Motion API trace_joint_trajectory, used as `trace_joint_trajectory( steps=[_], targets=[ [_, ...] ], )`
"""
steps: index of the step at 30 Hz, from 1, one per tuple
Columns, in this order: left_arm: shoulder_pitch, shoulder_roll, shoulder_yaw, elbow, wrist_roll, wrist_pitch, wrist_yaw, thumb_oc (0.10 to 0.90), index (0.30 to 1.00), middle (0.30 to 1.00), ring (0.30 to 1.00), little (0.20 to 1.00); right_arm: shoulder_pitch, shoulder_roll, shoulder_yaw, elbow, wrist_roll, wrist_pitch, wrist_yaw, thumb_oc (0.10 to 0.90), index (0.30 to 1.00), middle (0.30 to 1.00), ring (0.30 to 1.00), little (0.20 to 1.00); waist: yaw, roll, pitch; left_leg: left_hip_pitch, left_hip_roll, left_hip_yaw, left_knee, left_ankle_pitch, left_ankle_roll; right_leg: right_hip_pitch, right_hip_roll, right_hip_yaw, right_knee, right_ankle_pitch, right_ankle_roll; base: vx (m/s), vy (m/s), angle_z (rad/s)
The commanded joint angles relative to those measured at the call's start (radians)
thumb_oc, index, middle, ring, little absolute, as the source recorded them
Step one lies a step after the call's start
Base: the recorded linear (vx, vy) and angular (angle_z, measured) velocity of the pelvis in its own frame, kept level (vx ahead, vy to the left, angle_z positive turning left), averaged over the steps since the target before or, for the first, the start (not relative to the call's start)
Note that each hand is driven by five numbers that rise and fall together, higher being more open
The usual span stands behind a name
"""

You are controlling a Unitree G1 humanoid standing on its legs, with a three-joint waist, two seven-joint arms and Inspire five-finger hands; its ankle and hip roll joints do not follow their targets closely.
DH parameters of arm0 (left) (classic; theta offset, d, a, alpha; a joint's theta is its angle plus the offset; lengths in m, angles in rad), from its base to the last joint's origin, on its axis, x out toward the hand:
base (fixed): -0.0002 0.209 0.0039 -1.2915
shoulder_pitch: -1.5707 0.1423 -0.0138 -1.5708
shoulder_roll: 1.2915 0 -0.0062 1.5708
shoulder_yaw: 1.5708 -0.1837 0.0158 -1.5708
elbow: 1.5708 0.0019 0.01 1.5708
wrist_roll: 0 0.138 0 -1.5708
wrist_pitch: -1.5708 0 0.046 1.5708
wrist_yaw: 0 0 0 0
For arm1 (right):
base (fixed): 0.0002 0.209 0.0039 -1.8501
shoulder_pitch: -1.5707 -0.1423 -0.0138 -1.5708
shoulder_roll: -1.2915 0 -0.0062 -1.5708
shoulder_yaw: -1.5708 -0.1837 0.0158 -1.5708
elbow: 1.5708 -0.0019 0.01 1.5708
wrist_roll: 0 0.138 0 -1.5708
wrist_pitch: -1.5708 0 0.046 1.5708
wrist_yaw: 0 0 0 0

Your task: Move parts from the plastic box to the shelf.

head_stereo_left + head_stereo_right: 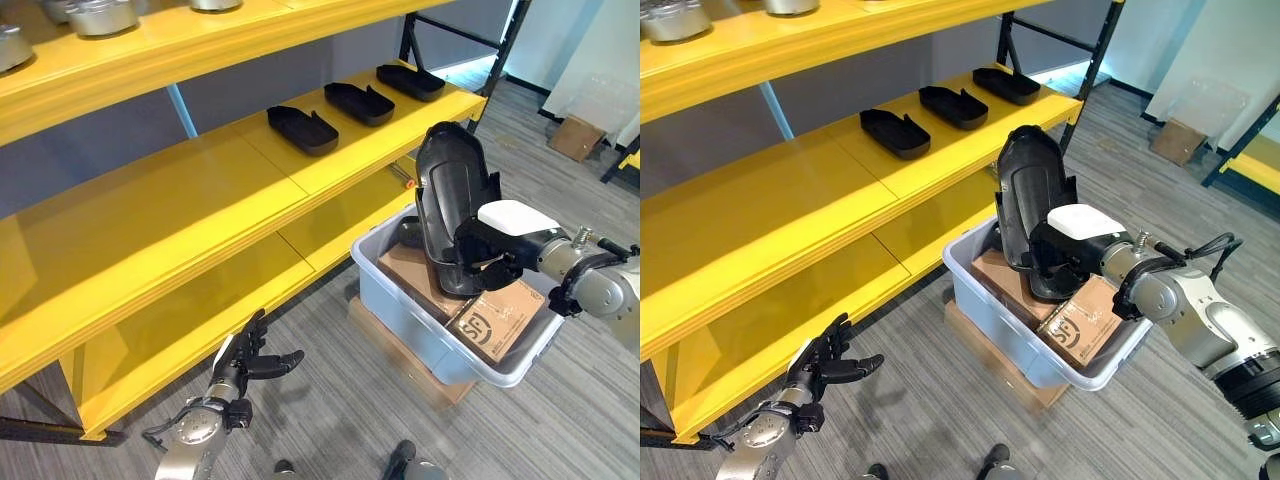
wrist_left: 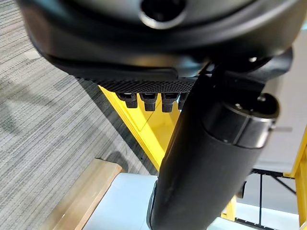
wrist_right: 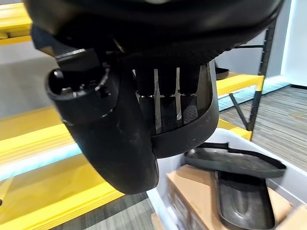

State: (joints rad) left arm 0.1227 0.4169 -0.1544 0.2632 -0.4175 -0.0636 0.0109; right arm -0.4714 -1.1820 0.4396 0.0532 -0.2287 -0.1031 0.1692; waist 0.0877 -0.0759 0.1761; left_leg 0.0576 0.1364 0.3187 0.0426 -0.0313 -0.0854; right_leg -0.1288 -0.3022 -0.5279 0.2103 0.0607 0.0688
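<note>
My right hand (image 1: pixel 490 250) is shut on a black plastic part (image 1: pixel 450 195), holding it upright above the pale plastic box (image 1: pixel 400 310). In the right wrist view the fingers (image 3: pixel 165 103) curl over the part's rim (image 3: pixel 201 129). More black parts (image 3: pixel 240 182) lie in the box on a cardboard carton (image 1: pixel 495 325). Three black parts (image 1: pixel 302 128) (image 1: pixel 358 102) (image 1: pixel 410 81) lie in a row on the yellow shelf (image 1: pixel 200 200). My left hand (image 1: pixel 245 365) hangs low over the floor near the shelf's bottom level, open and holding nothing.
The box rests on a flat cardboard box on grey carpet. Metal pots (image 1: pixel 100 15) stand on the top shelf. The middle shelf has bare room left of the three parts. A black shelf frame (image 1: pixel 500 50) and a cardboard box (image 1: pixel 575 135) stand at the far right.
</note>
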Motion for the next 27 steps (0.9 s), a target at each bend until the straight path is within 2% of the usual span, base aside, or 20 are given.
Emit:
trace_joint_trajectory(
  steps=[1,3,4,7,8,9,10,11,12,14,18,21,23,25,27],
  targets=[
    [-0.052,0.064,0.033,-0.104,0.025,-0.090,0.013,0.900,1.000,1.000,1.000,1.000,-0.216,0.000,-0.029,0.003,0.006,-0.017,-0.087,0.400,0.300,0.300,0.300,0.300,0.033,-0.032,-0.019,-0.078,-0.006,-0.086,0.079,-0.081,0.015,0.156,-0.127,-0.029,-0.076,0.095,0.175,0.03,0.184,0.11],
    [-0.053,0.066,0.036,-0.105,0.025,-0.091,0.016,0.900,1.000,1.000,1.000,1.000,-0.236,0.005,-0.013,0.009,0.003,-0.014,-0.087,0.400,0.300,0.300,0.300,0.300,0.036,-0.036,-0.016,-0.088,-0.015,-0.088,0.091,-0.091,0.024,0.154,-0.137,-0.025,-0.075,0.110,0.177,0.02,0.135,0.09],
    [-0.053,0.071,0.041,-0.106,0.025,-0.094,0.023,0.900,1.000,1.000,1.000,1.000,-0.260,0.013,0.005,0.018,-0.001,-0.013,-0.092,0.400,0.300,0.300,0.300,0.300,0.045,-0.038,-0.010,-0.098,-0.039,-0.097,0.106,-0.106,0.043,0.154,-0.156,-0.020,-0.067,0.128,0.179,0.03,0.195,0.12],
    [-0.054,0.073,0.049,-0.105,0.029,-0.095,0.031,0.900,1.000,1.000,1.000,1.000,-0.261,0.027,0.009,0.028,-0.012,-0.010,-0.094,0.400,0.300,0.300,0.300,0.300,0.045,-0.035,-0.004,-0.098,-0.073,-0.115,0.107,-0.125,0.072,0.137,-0.191,0.013,-0.003,0.145,0.176,0.06,0.222,0.18],
    [-0.057,0.074,0.048,-0.101,0.032,-0.094,0.033,0.900,1.000,1.000,1.000,1.000,-0.252,0.030,0.005,0.034,-0.016,-0.009,-0.094,0.400,0.300,0.300,0.300,0.300,0.042,-0.034,-0.001,-0.092,-0.083,-0.126,0.105,-0.131,0.082,0.126,-0.197,0.040,0.032,0.150,0.172,0.08,0.189,0.30],
    [-0.063,0.076,0.045,-0.097,0.034,-0.094,0.036,0.900,1.000,1.000,1.000,1.000,-0.244,0.029,-0.002,0.033,-0.017,-0.007,-0.092,0.400,0.300,0.300,0.300,0.300,0.031,-0.032,0.004,-0.089,-0.092,-0.141,0.103,-0.132,0.090,0.107,-0.191,0.097,0.067,0.157,0.166,0.02,0.181,0.37],
    [-0.079,0.080,0.035,-0.093,0.032,-0.095,0.038,0.900,1.000,1.000,1.000,1.000,-0.235,0.027,-0.013,0.030,-0.014,-0.006,-0.092,0.400,0.300,0.300,0.300,0.300,0.017,-0.034,0.015,-0.100,-0.105,-0.147,0.105,-0.107,0.102,0.064,-0.172,0.158,0.090,0.169,0.139,0.01,0.160,0.48],
    [-0.089,0.084,0.030,-0.085,0.033,-0.096,0.038,0.900,1.000,1.000,1.000,1.000,-0.225,0.022,-0.019,0.034,-0.016,-0.004,-0.089,0.400,0.300,0.300,0.300,0.300,0.004,-0.030,0.020,-0.097,-0.109,-0.169,0.102,-0.105,0.104,0.035,-0.137,0.216,0.106,0.153,0.130,0.01,0.142,0.54],
    [-0.095,0.087,0.028,-0.082,0.034,-0.096,0.036,0.900,1.000,1.000,1.000,1.000,-0.218,0.014,-0.028,0.040,-0.019,-0.003,-0.088,0.400,0.300,0.300,0.300,0.300,-0.002,-0.025,0.024,-0.089,-0.113,-0.180,0.099,-0.106,0.106,0.011,-0.118,0.244,0.121,0.136,0.121,0.08,0.094,0.69],
    [-0.116,0.090,0.021,-0.077,0.034,-0.095,0.037,0.900,1.000,1.000,1.000,1.000,-0.213,-0.006,-0.040,0.040,-0.012,0.000,-0.085,0.400,0.300,0.300,0.300,0.300,-0.028,-0.020,0.038,-0.080,-0.119,-0.219,0.101,-0.106,0.105,-0.062,-0.081,0.310,0.116,0.130,0.108,0.10,0.021,0.91],
    [-0.137,0.087,0.012,-0.073,0.032,-0.097,0.041,0.900,1.000,1.000,1.000,1.000,-0.230,-0.016,-0.044,0.045,-0.007,0.002,-0.088,0.400,0.300,0.300,0.300,0.300,-0.053,-0.024,0.067,-0.080,-0.130,-0.269,0.147,-0.132,0.088,-0.103,-0.090,0.375,-0.002,0.171,0.134,0.08,-0.089,0.62],
    [-0.156,0.085,-0.002,-0.067,0.037,-0.102,0.041,0.900,1.000,1.000,1.000,1.000,-0.209,-0.021,-0.078,0.051,-0.015,0.007,-0.087,0.400,0.300,0.300,0.300,0.300,-0.079,-0.038,0.074,-0.093,-0.151,-0.331,0.226,-0.179,0.069,-0.101,-0.093,0.481,-0.079,0.215,0.156,0.15,-0.204,1.18],
    [-0.159,0.086,-0.001,-0.070,0.039,-0.103,0.042,0.900,1.000,1.000,1.000,1.000,-0.212,-0.016,-0.077,0.057,-0.018,0.006,-0.085,0.400,0.300,0.300,0.300,0.300,-0.073,-0.047,0.072,-0.086,-0.153,-0.344,0.242,-0.196,0.064,-0.099,-0.098,0.475,-0.095,0.234,0.162,0.12,-0.188,0.79],
    [-0.158,0.086,0.003,-0.069,0.041,-0.103,0.041,0.900,1.000,1.000,1.000,1.000,-0.198,-0.023,-0.090,0.052,-0.016,0.002,-0.080,0.400,0.300,0.300,0.300,0.300,-0.075,-0.058,0.060,-0.083,-0.154,-0.360,0.248,-0.209,0.056,-0.074,-0.101,0.467,-0.121,0.230,0.166,0.09,-0.165,0.40],
    [-0.156,0.084,0.005,-0.066,0.045,-0.104,0.041,0.900,1.000,1.000,1.000,1.000,-0.194,-0.028,-0.095,0.044,-0.010,-0.002,-0.073,0.400,0.300,0.300,0.300,0.300,-0.079,-0.064,0.042,-0.074,-0.148,-0.372,0.240,-0.212,0.051,-0.055,-0.089,0.487,-0.122,0.218,0.170,0.11,-0.180,0.23]
  ],
)
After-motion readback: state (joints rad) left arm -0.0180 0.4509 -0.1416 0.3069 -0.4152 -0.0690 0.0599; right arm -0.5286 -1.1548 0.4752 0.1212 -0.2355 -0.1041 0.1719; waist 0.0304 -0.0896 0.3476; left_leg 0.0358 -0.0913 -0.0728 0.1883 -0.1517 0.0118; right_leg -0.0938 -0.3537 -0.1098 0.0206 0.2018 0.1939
